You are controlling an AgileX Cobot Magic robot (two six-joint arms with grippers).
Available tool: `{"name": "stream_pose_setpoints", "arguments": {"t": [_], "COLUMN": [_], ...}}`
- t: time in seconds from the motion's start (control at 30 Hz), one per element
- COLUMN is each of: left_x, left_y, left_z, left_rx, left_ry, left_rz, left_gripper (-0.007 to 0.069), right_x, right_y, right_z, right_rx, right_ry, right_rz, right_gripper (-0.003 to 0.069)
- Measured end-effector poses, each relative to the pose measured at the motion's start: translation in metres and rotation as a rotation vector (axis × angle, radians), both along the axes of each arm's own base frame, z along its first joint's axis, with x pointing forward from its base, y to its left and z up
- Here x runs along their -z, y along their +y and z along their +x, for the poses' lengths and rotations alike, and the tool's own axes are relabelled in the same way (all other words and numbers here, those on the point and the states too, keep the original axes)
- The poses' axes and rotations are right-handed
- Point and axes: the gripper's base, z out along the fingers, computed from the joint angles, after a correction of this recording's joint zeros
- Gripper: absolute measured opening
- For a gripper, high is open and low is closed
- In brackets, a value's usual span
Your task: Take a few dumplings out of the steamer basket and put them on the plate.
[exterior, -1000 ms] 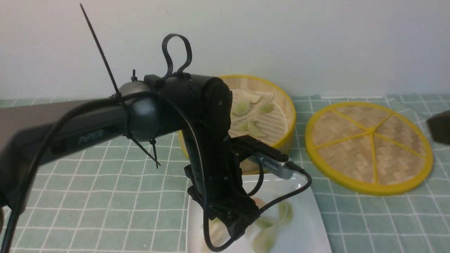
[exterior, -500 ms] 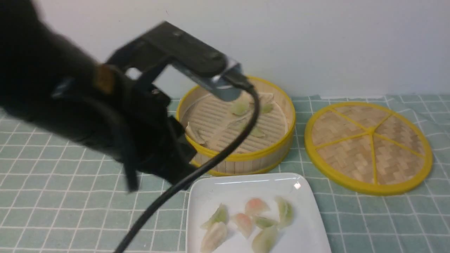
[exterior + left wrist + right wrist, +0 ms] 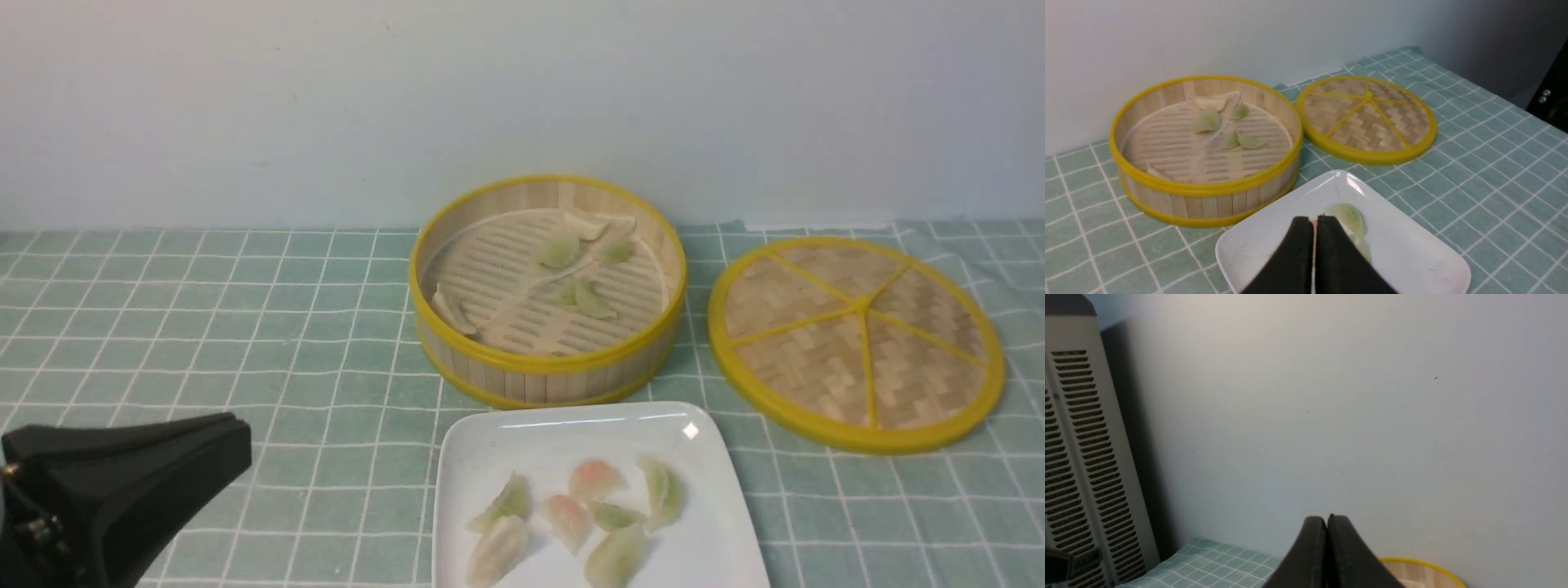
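Observation:
The steamer basket [image 3: 545,371] stands mid-table and holds several pale green and cream dumplings [image 3: 558,250]. The white plate [image 3: 490,445] lies just in front of it and carries several green, cream and pink dumplings [image 3: 593,478]. My left gripper [image 3: 238,447] is shut and empty at the lower left, away from the plate. In the left wrist view its jaws [image 3: 1313,220] are closed, with the plate [image 3: 1412,253], a green dumpling [image 3: 1350,217] and the basket [image 3: 1204,188] beyond them. My right gripper [image 3: 1327,518] is shut and empty, facing the wall.
The flat woven lid [image 3: 857,343] with yellow rim and spokes lies right of the basket, also in the left wrist view [image 3: 1367,118]. A green checked cloth [image 3: 245,327] covers the table. A slatted grey unit [image 3: 1073,457] stands by the wall.
My left arm has swung away from above the plate and basket, back to the lower left. The plate and its dumplings are now uncovered. The dark shape at the right edge is gone.

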Motion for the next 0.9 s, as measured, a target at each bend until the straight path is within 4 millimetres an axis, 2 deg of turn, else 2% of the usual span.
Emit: {"name": "stream_pose_setpoints", "arguments": {"t": [0.13, 0.73, 0.9], "left_x": [0.0061, 0.0064, 0.0085], "left_y": [0.0023, 0.0024, 0.0069], "left_z": [-0.0026, -0.0027, -0.0025], "left_rx": [-0.004, -0.004, -0.021], "left_ry": [-0.012, -0.018, -0.115], "left_rz": [-0.01, -0.016, 0.048], "left_gripper": [-0.0006, -0.0006, -0.0006], "right_x": [-0.0002, -0.0002, -0.0002], "right_y": [0.0001, 0.0001, 0.0001], "right_z": [-0.0001, -0.0001, -0.0001], "right_rx": [-0.001, -0.001, -0.001], "right_ry": [-0.002, -0.002, -0.002], "right_rz": [0.001, 0.001, 0.001], "right_gripper": [-0.0015, -0.0015, -0.0015]}}
